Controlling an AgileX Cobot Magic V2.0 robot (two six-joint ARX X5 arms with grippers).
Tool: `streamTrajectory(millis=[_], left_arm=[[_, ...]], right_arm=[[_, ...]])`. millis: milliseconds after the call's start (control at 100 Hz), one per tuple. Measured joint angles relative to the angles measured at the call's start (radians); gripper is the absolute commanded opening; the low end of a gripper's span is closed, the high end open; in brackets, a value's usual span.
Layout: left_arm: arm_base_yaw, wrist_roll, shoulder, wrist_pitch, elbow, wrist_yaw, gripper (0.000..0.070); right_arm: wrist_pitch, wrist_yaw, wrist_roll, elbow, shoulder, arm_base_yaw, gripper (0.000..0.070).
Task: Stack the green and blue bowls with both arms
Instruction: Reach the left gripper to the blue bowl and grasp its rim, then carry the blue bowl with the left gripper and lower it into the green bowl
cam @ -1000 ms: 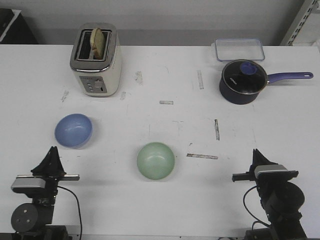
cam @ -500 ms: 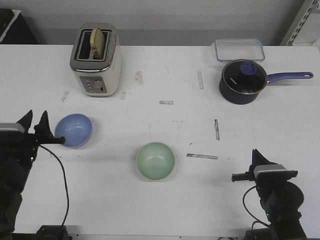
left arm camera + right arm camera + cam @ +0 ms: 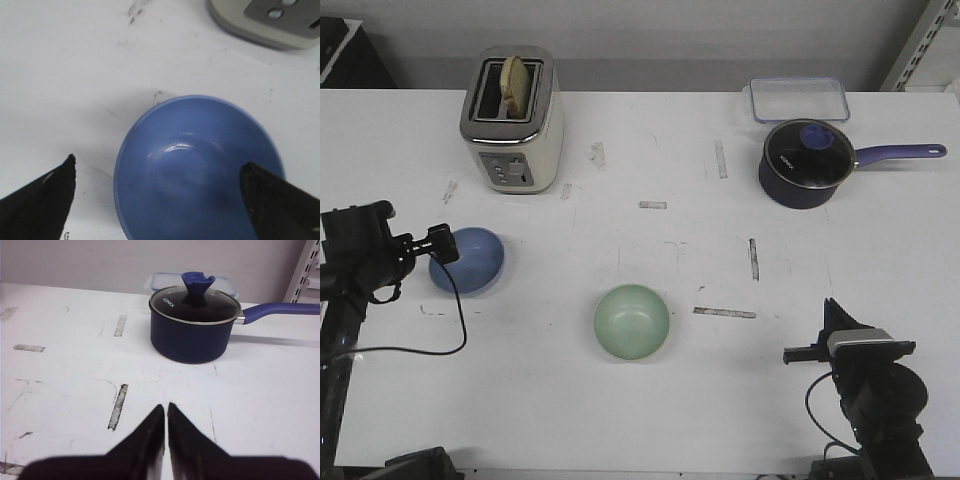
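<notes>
Presently the blue bowl (image 3: pixel 468 260) sits upright on the white counter (image 3: pixel 650 400) at about 9 o'clock from the counter's centre, with the green bowl (image 3: pixel 632 321) well apart from it at about 6 o'clock, also upright and empty. The two bowls are not stacked.

The left tool (image 3: pixel 442 243) is at the blue bowl's left side in the front view. In the left wrist view its two dark fingers (image 3: pixel 42 200) stand wide apart, one outside the bowl (image 3: pixel 200 170) and the other over its right side; nothing is gripped between them. The finger outside the bowl does not touch the rim; whether the other one touches it cannot be told.

The right tool (image 3: pixel 836 318) is at about 4 o'clock on the counter, well clear of both bowls. In the right wrist view its fingertips (image 3: pixel 165 412) are closed together with only a hairline gap and hold nothing.

Other items: a cream toaster (image 3: pixel 512 120) with bread in its slot at 11 o'clock; a navy saucepan (image 3: pixel 807 163) with glass lid at 2 o'clock, handle pointing right; a clear lidded container (image 3: pixel 799 98) just behind it. The counter surface carries scuffs and tape marks.
</notes>
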Motion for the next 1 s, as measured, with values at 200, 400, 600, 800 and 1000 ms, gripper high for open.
streamTrajectory(millis=[200,400,600,800,1000], left_arm=[[0.009,-0.006,0.156,-0.002,0.000,0.006,0.0563],[0.012,-0.006,0.222,-0.004,0.000,0.007,0.0248],[0.013,-0.009,0.224,-0.002,0.000,0.007,0.0000],[0.013,-0.010,0.224,0.005,0.000,0.007,0.0000],[0.013,-0.009,0.224,0.002,0.026,0.023,0.0000]], right_arm=[[0.000,0.000,0.000,0.000,0.000,0.000,0.0000],[0.000,0.000,0.000,0.000,0.000,0.000,0.0000],[-0.001,0.000,0.000,0.000,0.000,0.000,0.0000],[-0.001,0.000,0.000,0.000,0.000,0.000,0.0000],[-0.001,0.000,0.000,0.000,0.000,0.000,0.0000]])
